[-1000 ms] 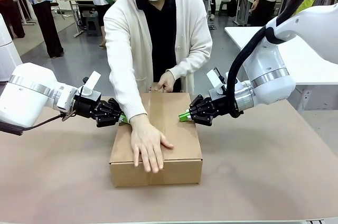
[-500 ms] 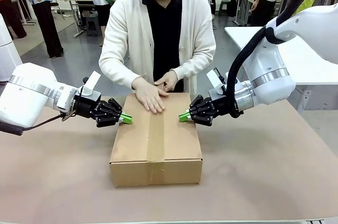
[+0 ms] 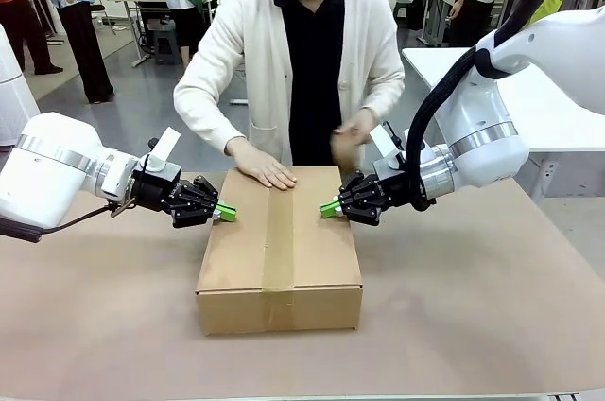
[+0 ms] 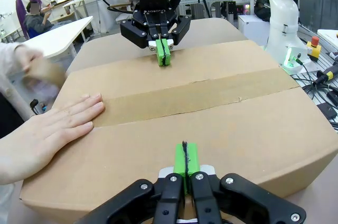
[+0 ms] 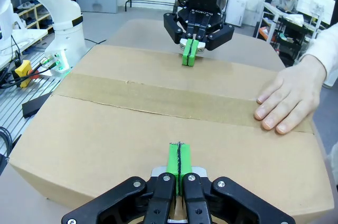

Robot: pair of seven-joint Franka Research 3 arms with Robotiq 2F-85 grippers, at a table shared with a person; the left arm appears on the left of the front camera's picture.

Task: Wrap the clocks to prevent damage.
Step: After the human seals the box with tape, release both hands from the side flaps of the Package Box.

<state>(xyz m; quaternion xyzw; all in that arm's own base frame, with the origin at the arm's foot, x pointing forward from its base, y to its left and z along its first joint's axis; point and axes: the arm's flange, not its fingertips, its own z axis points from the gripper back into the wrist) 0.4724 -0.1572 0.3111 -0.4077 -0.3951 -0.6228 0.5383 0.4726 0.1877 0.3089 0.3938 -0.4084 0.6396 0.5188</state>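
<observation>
A closed cardboard box point(image 3: 321, 259) lies mid-table, a strip of brown tape point(image 3: 277, 250) running down its lid seam. The clocks are out of view. My left gripper point(image 3: 227, 214) is shut, its green pads resting on the lid's left edge. My right gripper point(image 3: 328, 208) is shut too, touching the lid's right edge. Across the lid from each other, the left gripper point(image 4: 185, 156) and the right gripper point(image 5: 179, 158) press pads together with nothing between them. The person's flat hand point(image 3: 265, 172) rests on the box's far end; the other hand point(image 3: 352, 136) is raised, blurred, holding something brown.
The brown table point(image 3: 473, 306) has free room in front of the box and to both sides. The person stands at the far edge. A white table point(image 3: 548, 108) is at back right, with other people and benches behind.
The person's hand slid along the tape from the box's near end to its far end. The other hand lifted off to the right. Both grippers stayed in place.
</observation>
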